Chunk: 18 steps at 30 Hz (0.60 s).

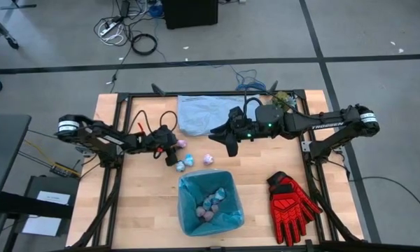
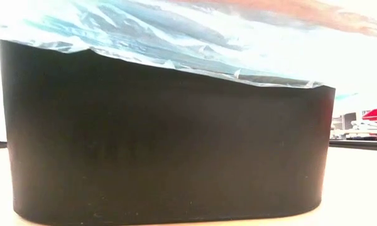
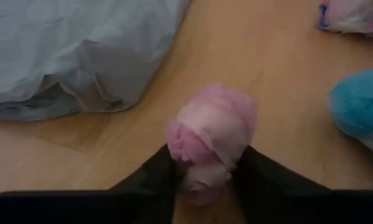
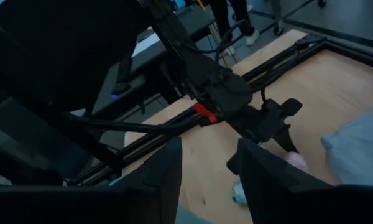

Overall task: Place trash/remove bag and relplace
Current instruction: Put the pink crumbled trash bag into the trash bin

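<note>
Pink wad point(image 3: 212, 135) between left fingers point(image 3: 150, 180)

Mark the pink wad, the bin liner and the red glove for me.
pink wad point(image 3: 212, 134): left wrist view, middle of the wad.
bin liner point(image 1: 189, 187): high view, its left rim.
red glove point(image 1: 290, 204): high view, the palm.

Crinkly translucent plastic bag point(image 1: 210, 204); wood table point(image 1: 147, 203).

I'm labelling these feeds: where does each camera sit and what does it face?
High: overhead, looking down; both arms, blue-lined bin.
Low: table height, facing the black bin wall; no arm.
Left wrist: over the left gripper, shut on a pink paper wad.
Right wrist: past the right gripper, toward the left arm.
Shared: grey-blue bag.
</note>
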Each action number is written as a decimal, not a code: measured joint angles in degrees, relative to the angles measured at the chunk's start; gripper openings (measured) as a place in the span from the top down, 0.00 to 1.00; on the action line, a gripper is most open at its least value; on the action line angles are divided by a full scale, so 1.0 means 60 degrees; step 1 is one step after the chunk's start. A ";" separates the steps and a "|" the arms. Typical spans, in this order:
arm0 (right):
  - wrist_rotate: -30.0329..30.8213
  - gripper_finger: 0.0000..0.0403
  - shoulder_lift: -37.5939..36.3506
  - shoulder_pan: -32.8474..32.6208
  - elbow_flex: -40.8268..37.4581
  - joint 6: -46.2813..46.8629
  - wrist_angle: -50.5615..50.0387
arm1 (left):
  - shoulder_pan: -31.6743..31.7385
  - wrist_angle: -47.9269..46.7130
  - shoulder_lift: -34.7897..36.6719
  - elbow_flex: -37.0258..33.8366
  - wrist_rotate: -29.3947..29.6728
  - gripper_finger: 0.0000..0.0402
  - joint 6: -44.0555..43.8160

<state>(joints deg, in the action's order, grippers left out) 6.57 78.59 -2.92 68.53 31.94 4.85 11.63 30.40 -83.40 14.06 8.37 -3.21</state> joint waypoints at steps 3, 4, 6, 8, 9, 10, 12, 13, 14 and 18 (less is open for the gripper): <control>0.0018 0.70 0.0000 -0.0007 0.0000 -0.0051 0.0014 | 0.0005 -0.0161 0.0203 -0.0008 -0.0206 0.83 -0.0546; 0.0014 0.71 0.0000 -0.0007 0.0000 -0.0093 0.0014 | 0.0002 -0.0274 0.0356 -0.0015 -0.0368 0.85 -0.0843; 0.0020 0.73 0.0000 -0.0003 0.0000 -0.0119 0.0041 | 0.0002 -0.0544 0.0680 0.0007 -0.0589 0.86 -0.1448; 0.0108 0.75 0.0000 0.0004 0.0000 -0.0139 0.0038 | 0.0002 -0.1096 0.1170 0.0066 -0.0862 0.86 -0.1805; 0.0206 0.76 0.0000 0.0008 0.0000 -0.0192 0.0038 | 0.0002 -0.1467 0.1424 0.0146 -0.0994 0.86 -0.1869; 0.0268 0.77 0.0000 0.0029 0.0000 -0.0300 0.0044 | 0.0002 -0.1831 0.1670 0.0273 -0.1120 0.86 -0.1937; 0.0277 0.80 0.0000 0.0140 0.0000 -0.0454 0.0040 | 0.0002 -0.2930 0.2366 0.0511 -0.1250 0.86 -0.1983; 0.0246 0.81 0.0000 0.0218 0.0000 -0.0514 0.0049 | -0.0005 -0.3499 0.2723 0.0691 -0.1276 0.86 -0.1966; 0.0134 0.83 0.0000 0.0301 0.0000 -0.0571 0.0035 | -0.0009 -0.4082 0.3089 0.0908 -0.1283 0.86 -0.1895; -0.0708 0.90 0.0000 0.0627 0.0000 -0.0771 -0.0082 | -0.0014 -0.6610 0.4475 0.2063 -0.1296 0.86 -0.1228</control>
<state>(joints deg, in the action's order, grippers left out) 2.32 78.59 0.84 68.53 27.31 4.35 11.54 -9.26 -56.55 26.44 0.59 -10.57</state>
